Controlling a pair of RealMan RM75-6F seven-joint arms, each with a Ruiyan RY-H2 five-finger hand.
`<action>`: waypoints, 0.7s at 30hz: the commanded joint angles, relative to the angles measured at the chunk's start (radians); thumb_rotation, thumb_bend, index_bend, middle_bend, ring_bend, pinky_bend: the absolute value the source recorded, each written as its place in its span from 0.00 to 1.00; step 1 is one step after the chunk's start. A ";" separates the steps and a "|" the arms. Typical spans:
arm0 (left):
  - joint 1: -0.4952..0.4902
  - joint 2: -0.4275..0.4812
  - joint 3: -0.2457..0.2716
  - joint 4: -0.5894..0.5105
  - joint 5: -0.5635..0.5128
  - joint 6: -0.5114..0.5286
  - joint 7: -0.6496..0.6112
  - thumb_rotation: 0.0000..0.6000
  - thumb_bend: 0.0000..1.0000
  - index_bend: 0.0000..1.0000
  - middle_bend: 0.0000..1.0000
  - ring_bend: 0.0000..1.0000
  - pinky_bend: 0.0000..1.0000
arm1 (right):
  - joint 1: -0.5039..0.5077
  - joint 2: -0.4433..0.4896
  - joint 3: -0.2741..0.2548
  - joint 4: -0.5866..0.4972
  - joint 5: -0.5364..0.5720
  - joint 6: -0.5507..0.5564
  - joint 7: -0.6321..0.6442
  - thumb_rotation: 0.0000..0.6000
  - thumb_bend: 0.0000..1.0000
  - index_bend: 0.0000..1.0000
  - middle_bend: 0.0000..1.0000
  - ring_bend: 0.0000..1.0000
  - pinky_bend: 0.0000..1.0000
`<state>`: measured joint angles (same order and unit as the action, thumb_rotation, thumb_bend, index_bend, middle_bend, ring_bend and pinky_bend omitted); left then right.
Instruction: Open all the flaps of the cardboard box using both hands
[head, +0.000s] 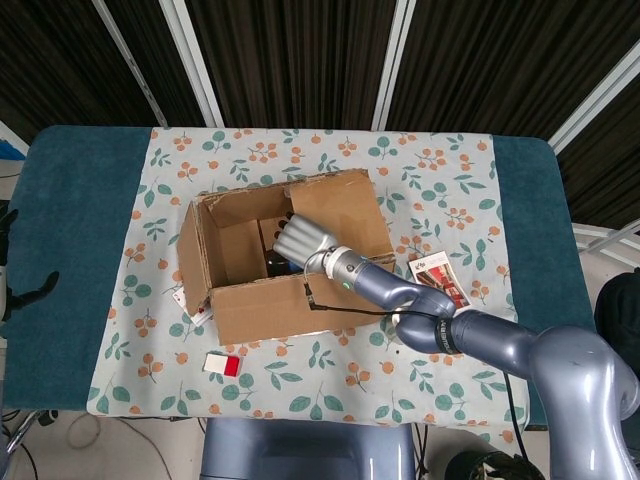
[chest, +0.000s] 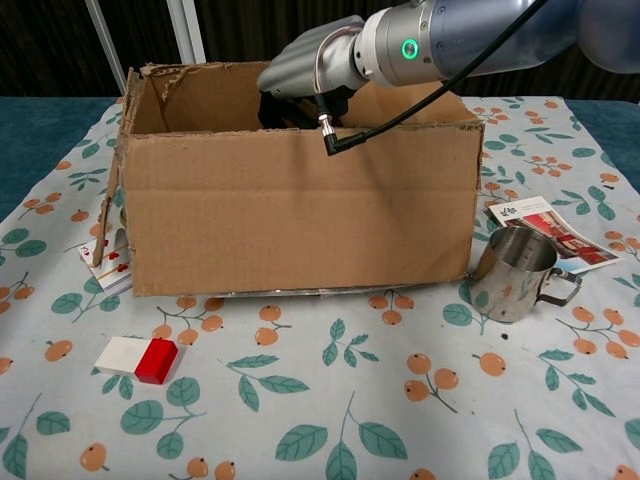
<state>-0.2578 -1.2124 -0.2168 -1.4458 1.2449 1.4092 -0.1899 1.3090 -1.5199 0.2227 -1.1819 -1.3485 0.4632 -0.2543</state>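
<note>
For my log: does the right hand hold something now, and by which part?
Cannot be told: the right hand reaches into the cardboard box, fingertips hidden beneath the hand.

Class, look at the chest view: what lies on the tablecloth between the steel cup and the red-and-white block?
Only bare flowered cloth lies between the steel cup and the red-and-white block; the cardboard box stands behind that stretch.
</note>
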 joint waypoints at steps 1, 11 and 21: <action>0.001 0.000 -0.003 0.000 -0.001 -0.002 -0.003 1.00 0.22 0.00 0.00 0.00 0.00 | -0.003 0.004 -0.009 -0.006 0.024 -0.001 -0.019 1.00 0.99 0.49 0.38 0.28 0.27; 0.004 0.000 -0.006 -0.002 0.010 -0.003 -0.007 1.00 0.23 0.00 0.00 0.00 0.00 | 0.007 0.010 -0.013 -0.059 0.068 0.013 -0.065 1.00 0.99 0.49 0.38 0.28 0.27; 0.005 0.003 -0.009 0.002 0.014 -0.015 -0.018 1.00 0.23 0.00 0.00 0.00 0.00 | 0.031 0.014 -0.052 -0.047 0.127 0.001 -0.171 1.00 0.99 0.50 0.39 0.28 0.27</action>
<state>-0.2528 -1.2100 -0.2261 -1.4438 1.2579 1.3947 -0.2069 1.3348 -1.5094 0.1781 -1.2313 -1.2371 0.4620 -0.4050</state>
